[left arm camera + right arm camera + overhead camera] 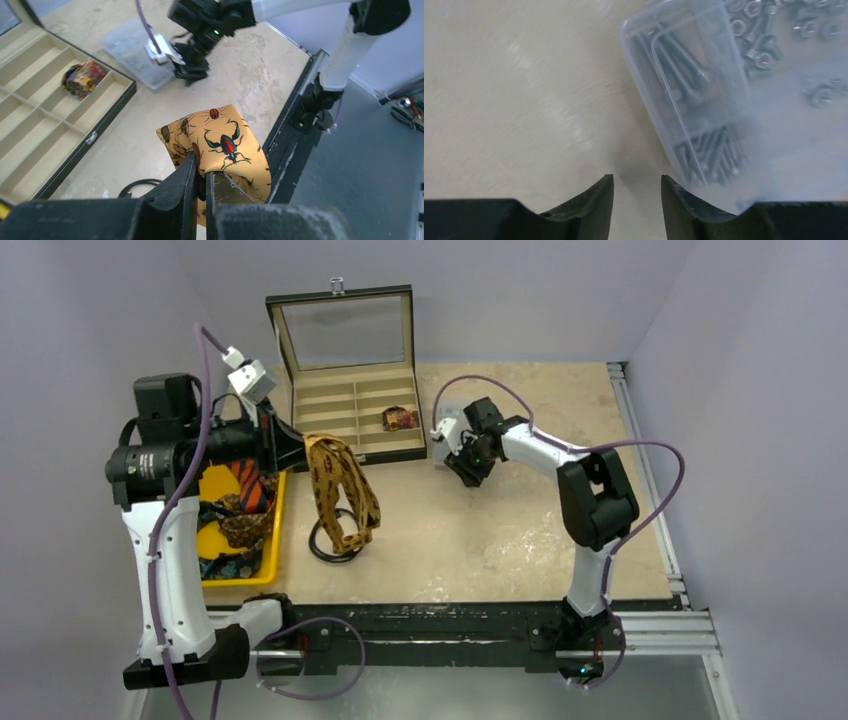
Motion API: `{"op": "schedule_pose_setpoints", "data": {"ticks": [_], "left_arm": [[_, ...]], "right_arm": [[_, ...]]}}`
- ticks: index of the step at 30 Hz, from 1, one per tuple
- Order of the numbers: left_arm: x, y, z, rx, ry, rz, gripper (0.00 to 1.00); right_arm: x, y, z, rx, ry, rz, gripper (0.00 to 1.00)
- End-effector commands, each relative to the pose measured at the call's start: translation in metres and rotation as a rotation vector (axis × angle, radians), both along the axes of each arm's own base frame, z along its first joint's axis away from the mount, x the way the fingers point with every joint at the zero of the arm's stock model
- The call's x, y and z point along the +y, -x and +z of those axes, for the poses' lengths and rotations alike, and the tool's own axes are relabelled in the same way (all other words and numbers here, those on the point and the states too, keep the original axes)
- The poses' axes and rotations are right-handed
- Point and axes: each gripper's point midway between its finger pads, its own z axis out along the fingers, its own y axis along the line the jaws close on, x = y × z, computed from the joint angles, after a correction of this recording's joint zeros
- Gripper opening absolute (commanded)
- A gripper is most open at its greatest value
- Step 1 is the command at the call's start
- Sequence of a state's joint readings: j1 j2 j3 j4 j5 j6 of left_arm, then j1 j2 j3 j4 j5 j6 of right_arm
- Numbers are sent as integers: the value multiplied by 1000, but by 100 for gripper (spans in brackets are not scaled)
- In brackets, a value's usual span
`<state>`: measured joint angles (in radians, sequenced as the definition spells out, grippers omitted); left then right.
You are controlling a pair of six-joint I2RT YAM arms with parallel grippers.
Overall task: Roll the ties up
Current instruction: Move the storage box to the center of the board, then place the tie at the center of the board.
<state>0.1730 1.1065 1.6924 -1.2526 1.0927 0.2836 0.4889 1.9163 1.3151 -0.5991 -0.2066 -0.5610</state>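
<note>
- Left gripper (201, 169) — jaws pinched tight on the tan-gold tie (222, 142), with a fold of beetle-printed cloth clamped between them at lower centre of the left wrist view
- In the overhead view the tie (340, 490) is seen left of centre, hung from that grip as a doubled strip; its lower loop reaches down to a black cable loop (330, 545) on the table, and whether the two touch cannot be told
- Right gripper (636, 185) — jaws set at a narrow gap with nothing between them; bare table is seen beneath, and a clear plastic box (719, 95) of screws lies just beside it at upper right of the right wrist view
- Other ties (245, 525) are heaped in a yellow bin (240, 581) at the left of the overhead view; one rolled tie (400, 418) is already set in a compartment of the open case (395, 453) at upper centre
- Handling, as judged: the cloth is light, limp and smooth, so it is expected to sag, twist and slide; a roll is likely to spring loose unless it is pinned
- Hold, as judged: the strip is best laid out on the table first, then taken flat across its full width near one end; a pinch on one edge is likely to skew the roll
</note>
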Motion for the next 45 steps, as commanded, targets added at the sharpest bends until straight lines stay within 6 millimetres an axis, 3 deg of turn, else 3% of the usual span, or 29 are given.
{"op": "schedule_pose_setpoints", "data": {"ticks": [1,5,8,10,13,15,16,17,18,20,21,23,25,27,31,34,36,39,45], "left_arm": [[-27,6,8,-47,-5,-167,0],[-68,23,-1,-38,-32,-369,0],[-107,32,-5,-52,-48,-517,0],[-138,35,-2,-48,-31,-609,0],[-188,17,-5,40,2,-683,0],[-212,-7,-23,118,6,-706,0],[-219,-27,-39,144,-32,-671,18],[-222,-50,-61,166,-85,-643,44],[-216,-77,-81,164,-153,-593,58],[-189,-136,-113,174,-229,-430,73],[-170,-152,-126,181,-244,-386,90],[-135,-160,-137,130,-304,-309,95],[-115,-136,-146,7,-376,-331,97],[-110,-92,-161,-97,-421,-416,96],[-118,25,-217,-231,-480,-796,86],[-127,65,-258,-300,-553,-930,80],[-135,83,-284,-319,-647,-1012,80],[-148,91,-316,-313,-761,-1044,85],[-176,63,-342,-369,-895,-914,91]], "right_arm": [[15,-62,84,-220,-180,-38,44],[-16,-31,127,-189,-273,-86,64],[-69,-19,146,-207,-299,-234,75],[-106,-11,145,-187,-274,-319,78],[-153,2,140,-142,-235,-433,81],[-178,12,138,-99,-239,-505,86],[-185,18,135,-69,-236,-532,89],[-191,27,129,-26,-224,-549,91],[-196,34,124,13,-211,-554,91],[-204,48,115,81,-195,-584,92],[-206,55,112,110,-189,-588,92],[-210,65,111,133,-167,-598,92],[-213,73,112,137,-137,-585,91],[-208,85,109,181,-138,-578,89],[-185,103,90,332,-184,-578,83],[-177,96,80,381,-229,-611,80],[-173,91,78,393,-248,-611,79],[-172,82,81,379,-270,-622,79],[-181,75,89,309,-232,-619,80]]}}
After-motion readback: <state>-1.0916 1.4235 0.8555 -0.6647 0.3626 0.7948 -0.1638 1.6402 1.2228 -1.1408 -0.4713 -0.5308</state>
